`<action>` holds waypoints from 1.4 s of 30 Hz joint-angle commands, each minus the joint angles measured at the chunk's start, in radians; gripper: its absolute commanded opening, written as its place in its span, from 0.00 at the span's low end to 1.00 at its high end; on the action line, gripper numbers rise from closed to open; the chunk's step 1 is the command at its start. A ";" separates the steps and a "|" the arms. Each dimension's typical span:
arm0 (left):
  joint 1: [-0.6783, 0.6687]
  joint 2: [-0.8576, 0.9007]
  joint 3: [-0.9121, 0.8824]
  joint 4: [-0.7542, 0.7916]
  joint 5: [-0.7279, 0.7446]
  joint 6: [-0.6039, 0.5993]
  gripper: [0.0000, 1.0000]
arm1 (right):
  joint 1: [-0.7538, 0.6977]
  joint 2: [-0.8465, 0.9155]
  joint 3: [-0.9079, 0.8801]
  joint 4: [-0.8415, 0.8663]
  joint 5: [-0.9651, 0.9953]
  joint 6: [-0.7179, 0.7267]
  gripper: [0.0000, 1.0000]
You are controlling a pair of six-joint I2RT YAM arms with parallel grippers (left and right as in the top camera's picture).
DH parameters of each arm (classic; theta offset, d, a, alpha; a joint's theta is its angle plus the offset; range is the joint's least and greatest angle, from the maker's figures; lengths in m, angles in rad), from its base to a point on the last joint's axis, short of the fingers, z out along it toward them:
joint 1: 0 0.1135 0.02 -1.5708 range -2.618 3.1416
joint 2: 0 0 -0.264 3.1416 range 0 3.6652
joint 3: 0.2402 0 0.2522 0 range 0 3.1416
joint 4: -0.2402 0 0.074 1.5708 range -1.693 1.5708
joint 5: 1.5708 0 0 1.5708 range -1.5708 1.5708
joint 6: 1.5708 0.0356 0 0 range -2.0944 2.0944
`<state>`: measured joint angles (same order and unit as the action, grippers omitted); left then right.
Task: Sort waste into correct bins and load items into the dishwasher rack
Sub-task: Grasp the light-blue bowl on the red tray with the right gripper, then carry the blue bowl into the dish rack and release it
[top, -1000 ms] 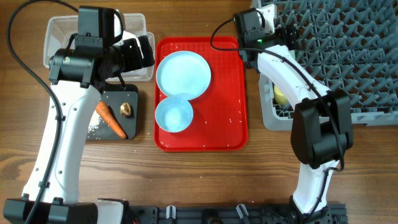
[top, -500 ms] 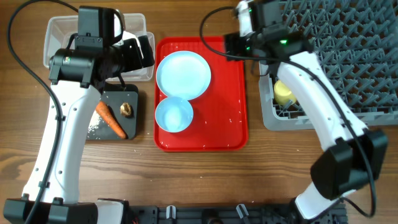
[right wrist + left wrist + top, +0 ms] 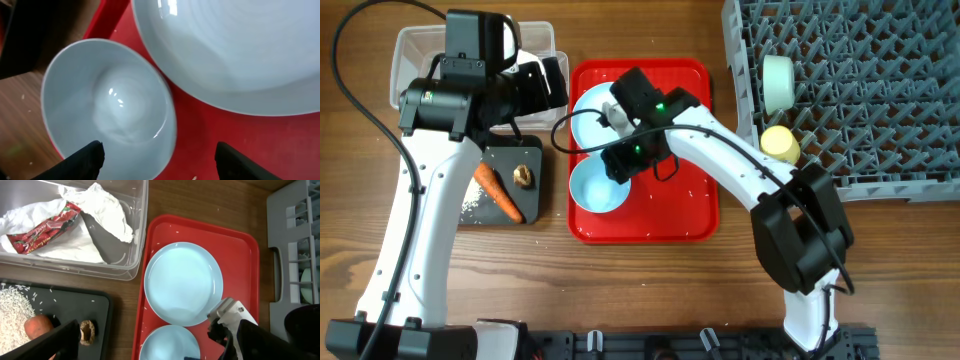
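Note:
The light blue bowl (image 3: 592, 190) and the light blue plate (image 3: 600, 115) sit on the red tray (image 3: 695, 200). My right gripper (image 3: 618, 165) is open just above the bowl (image 3: 105, 110); its fingers (image 3: 165, 162) straddle the bowl's right rim, next to the plate (image 3: 235, 50). My left gripper (image 3: 548, 85) is open and empty, high over the clear tub's (image 3: 410, 50) right end. The tub holds the tissue (image 3: 107, 210) and red wrapper (image 3: 45, 227). The carrot (image 3: 498, 192), brown lump (image 3: 523, 177) and rice (image 3: 470, 208) lie on the black tray (image 3: 510, 157). The pale green bowl (image 3: 778, 82) and yellow cup (image 3: 780, 144) are in the rack (image 3: 860, 80).
The grey rack fills the back right, its left wall close to the red tray's right edge. A few rice grains lie scattered on the red tray. My right arm stretches across the tray from the right. Bare wood lies along the front.
My right arm has swung left from the rack to over the red tray and come down at the light blue bowl. The pale green bowl now shows in the rack. The left arm has not moved.

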<state>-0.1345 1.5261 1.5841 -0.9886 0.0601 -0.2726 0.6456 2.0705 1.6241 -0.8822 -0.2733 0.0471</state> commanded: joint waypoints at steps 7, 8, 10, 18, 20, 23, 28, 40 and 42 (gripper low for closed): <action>0.005 0.008 -0.003 0.000 -0.005 -0.005 1.00 | -0.006 0.082 -0.028 0.002 0.053 -0.021 0.48; 0.005 0.008 -0.003 0.000 -0.005 -0.005 1.00 | -0.006 0.082 -0.028 0.002 0.058 -0.020 0.45; 0.005 0.008 -0.003 0.000 -0.005 -0.005 1.00 | -0.007 0.082 -0.028 0.002 0.070 -0.018 0.31; 0.005 0.008 -0.003 0.000 -0.005 -0.005 1.00 | -0.090 0.033 -0.026 -0.053 0.071 0.035 0.04; 0.005 0.008 -0.003 0.000 -0.005 -0.005 1.00 | -0.146 -0.028 -0.024 -0.087 0.072 0.035 0.04; 0.005 0.008 -0.003 0.000 -0.005 -0.005 1.00 | -0.258 -0.209 -0.015 -0.063 0.206 0.042 0.04; 0.005 0.008 -0.003 0.000 -0.005 -0.005 1.00 | -0.358 -0.415 -0.007 0.070 0.771 0.108 0.04; 0.005 0.008 -0.003 0.000 -0.005 -0.005 1.00 | -0.573 -0.240 -0.008 0.301 1.326 -0.243 0.04; 0.005 0.008 -0.003 0.000 -0.005 -0.005 1.00 | -0.597 -0.198 -0.008 0.302 1.336 -0.262 0.04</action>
<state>-0.1345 1.5261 1.5837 -0.9897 0.0601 -0.2726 0.0807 1.8057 1.6081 -0.5854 0.9977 -0.1268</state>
